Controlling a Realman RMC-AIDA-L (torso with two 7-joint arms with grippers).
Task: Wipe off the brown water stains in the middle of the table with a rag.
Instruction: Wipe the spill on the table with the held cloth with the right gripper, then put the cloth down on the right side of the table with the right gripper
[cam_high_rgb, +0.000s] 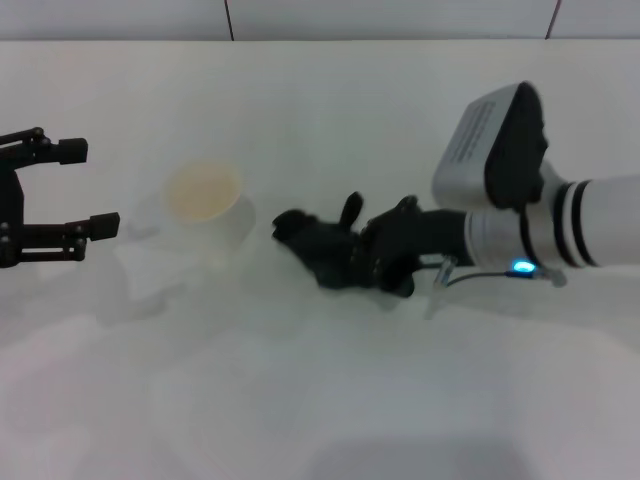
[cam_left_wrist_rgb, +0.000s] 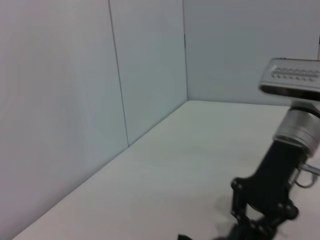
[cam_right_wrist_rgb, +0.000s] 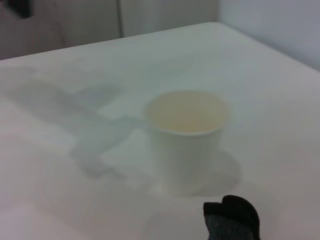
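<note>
The dark rag (cam_high_rgb: 318, 245) lies bunched on the white table (cam_high_rgb: 320, 400), just right of a white paper cup. My right gripper (cam_high_rgb: 388, 255) is shut on the rag's right side and holds it down on the tabletop. The right wrist view shows only a tip of the rag (cam_right_wrist_rgb: 232, 217) in front of the cup. No brown water stain shows in any view. My left gripper (cam_high_rgb: 90, 188) is open and empty, held above the table at the far left, apart from the cup.
A white paper cup (cam_high_rgb: 205, 205) with pale yellowish liquid stands left of the rag; it also shows in the right wrist view (cam_right_wrist_rgb: 185, 140). A wall runs along the table's far edge (cam_high_rgb: 320, 40). The left wrist view shows my right arm (cam_left_wrist_rgb: 280, 170).
</note>
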